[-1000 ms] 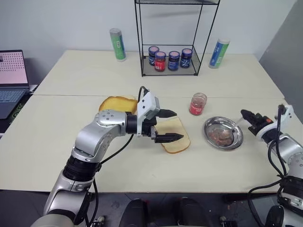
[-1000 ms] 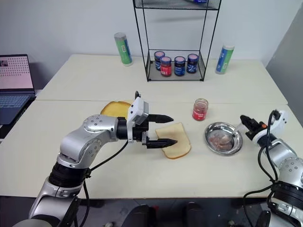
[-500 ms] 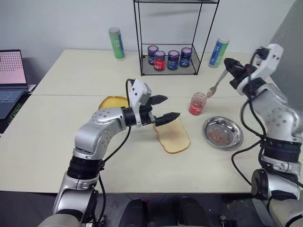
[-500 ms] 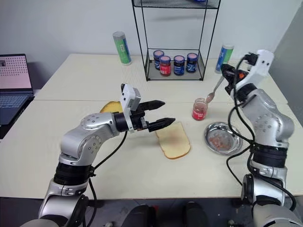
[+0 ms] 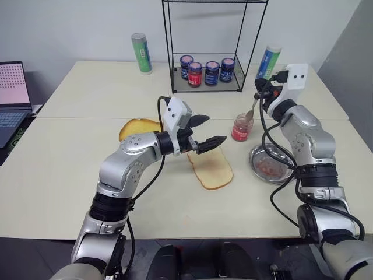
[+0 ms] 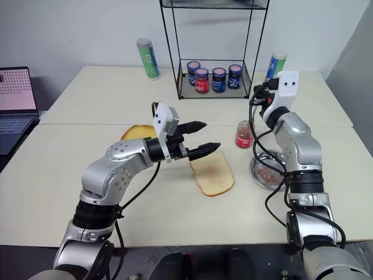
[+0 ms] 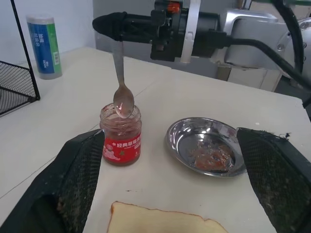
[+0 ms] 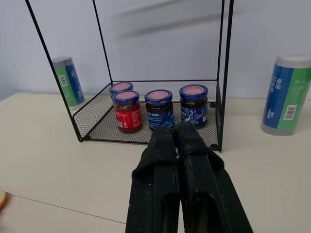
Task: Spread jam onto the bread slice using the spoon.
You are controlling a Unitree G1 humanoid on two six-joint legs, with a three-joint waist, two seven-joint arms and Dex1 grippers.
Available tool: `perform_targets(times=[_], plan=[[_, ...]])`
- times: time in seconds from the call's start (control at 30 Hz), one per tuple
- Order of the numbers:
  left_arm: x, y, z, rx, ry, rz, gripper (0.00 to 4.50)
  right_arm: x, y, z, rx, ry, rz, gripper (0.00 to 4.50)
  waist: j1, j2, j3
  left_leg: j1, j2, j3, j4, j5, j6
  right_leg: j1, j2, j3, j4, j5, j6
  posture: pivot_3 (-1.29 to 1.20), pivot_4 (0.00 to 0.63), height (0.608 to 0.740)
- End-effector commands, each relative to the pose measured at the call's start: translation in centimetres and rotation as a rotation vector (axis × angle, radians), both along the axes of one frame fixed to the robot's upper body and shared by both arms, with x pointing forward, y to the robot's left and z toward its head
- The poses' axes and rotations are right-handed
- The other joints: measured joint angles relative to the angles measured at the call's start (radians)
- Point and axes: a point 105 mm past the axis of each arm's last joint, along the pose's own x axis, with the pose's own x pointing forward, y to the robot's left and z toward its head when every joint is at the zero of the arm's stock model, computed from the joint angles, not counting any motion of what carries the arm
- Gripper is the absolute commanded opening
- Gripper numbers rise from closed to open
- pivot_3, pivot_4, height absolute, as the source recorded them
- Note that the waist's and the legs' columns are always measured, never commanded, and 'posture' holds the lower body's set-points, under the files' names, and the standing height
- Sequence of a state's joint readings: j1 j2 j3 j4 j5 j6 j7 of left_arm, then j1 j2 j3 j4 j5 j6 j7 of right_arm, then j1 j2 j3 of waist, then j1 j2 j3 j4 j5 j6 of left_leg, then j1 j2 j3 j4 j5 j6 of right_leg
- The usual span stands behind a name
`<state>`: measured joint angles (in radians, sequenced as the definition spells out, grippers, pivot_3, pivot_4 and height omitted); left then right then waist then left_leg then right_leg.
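Jam, red and glossy in a small clear open jar with a red label, stands on the pale surface right of centre in the head views, at about 1 o'clock from the bread slice and 10 o'clock from the steel bowl, close to both but touching neither. The bread slice lies flat near the middle of the surface, pale with a thin brown crust. The right hand is raised above and just behind the jar, its two black fingers pressed together on the handle of the spoon, which hangs down with its bowl at the mouth of the jar; the left wrist view shows the spoon's bowl tinged red, at the rim. The left hand hovers level over the slice's 10 o'clock end, its fingers spread wide apart and holding nothing. A thicker golden bread piece lies at 10 o'clock from the slice, partly behind the left arm. The steel bowl holds reddish smears. Toward 12 o'clock a black wire rack holds four jars, three dark blue and one red, with blue and pink lids. A green tube stands at the rack's 9 o'clock, a blue and green tube at its 3 o'clock. A laptop sits at the far 9 o'clock edge.
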<state>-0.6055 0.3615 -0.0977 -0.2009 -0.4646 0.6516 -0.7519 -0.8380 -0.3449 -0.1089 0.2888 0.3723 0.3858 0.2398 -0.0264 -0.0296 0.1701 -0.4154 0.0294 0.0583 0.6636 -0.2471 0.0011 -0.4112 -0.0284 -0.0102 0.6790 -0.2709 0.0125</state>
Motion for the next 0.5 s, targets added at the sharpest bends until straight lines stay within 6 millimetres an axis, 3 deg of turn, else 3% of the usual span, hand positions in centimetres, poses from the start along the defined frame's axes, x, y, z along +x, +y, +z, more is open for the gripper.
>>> perform_targets(times=[0.03,0.3,0.5], plan=[[-0.7,0.2,1.0,-0.006,-0.045,-0.004,4.5,-0.2,0.7,1.1,-0.071,-0.092,0.01,0.01,0.0,0.0,0.0,0.0,0.0,0.0,0.0,0.0,0.0,0.0,0.0,0.0,0.0,0.0,0.0,0.0,0.15,0.74],[-0.7,0.4,1.1,-0.005,-0.041,0.01,4.5,-1.0,2.5,-2.9,-0.231,-0.131,0.025,0.01,0.0,0.0,0.0,0.0,0.0,0.0,0.0,0.0,0.0,0.0,0.0,0.0,0.0,0.0,0.0,0.0,0.15,0.74],[-0.8,0.4,1.1,-0.008,-0.038,0.014,4.5,-0.7,2.2,-4.1,-0.23,-0.107,-0.011,0.01,0.0,0.0,0.0,0.0,0.0,0.0,0.0,0.0,-0.001,0.0,0.0,0.0,0.0,0.0,0.0,0.0,0.15,0.74]])
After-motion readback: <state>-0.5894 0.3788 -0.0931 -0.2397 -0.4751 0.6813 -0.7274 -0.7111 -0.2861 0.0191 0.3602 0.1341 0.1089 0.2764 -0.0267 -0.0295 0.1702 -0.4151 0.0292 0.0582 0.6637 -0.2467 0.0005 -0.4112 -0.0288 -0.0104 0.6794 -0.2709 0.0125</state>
